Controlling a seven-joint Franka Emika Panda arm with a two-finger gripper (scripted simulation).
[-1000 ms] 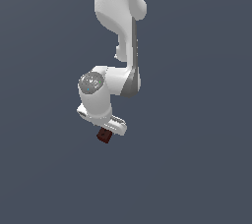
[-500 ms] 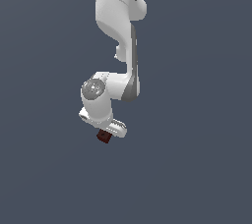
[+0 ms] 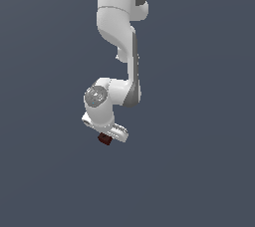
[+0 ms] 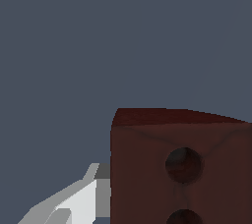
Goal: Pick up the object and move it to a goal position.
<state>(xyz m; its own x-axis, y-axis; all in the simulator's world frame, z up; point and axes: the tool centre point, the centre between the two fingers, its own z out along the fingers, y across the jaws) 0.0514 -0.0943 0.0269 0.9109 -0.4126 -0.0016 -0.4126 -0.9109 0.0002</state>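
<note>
Small dark red-brown rectangular block [image 3: 104, 139] directly beneath white gripper [image 3: 105, 135], pressed against one finger [image 4: 74, 201]; clamped or merely touching, impossible to tell.

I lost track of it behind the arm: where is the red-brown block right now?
In the exterior view the red-brown block sits just below the white pincer, left of centre; the wrist view shows it close up beside a pale finger.

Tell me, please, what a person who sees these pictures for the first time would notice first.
First, the white robot arm, hanging from the top of the exterior view against a plain dark grey background. Next, the small dark red-brown block under the claw. In the wrist view this block fills the near corner, showing round dark dots on its face, one white finger beside it.
</note>
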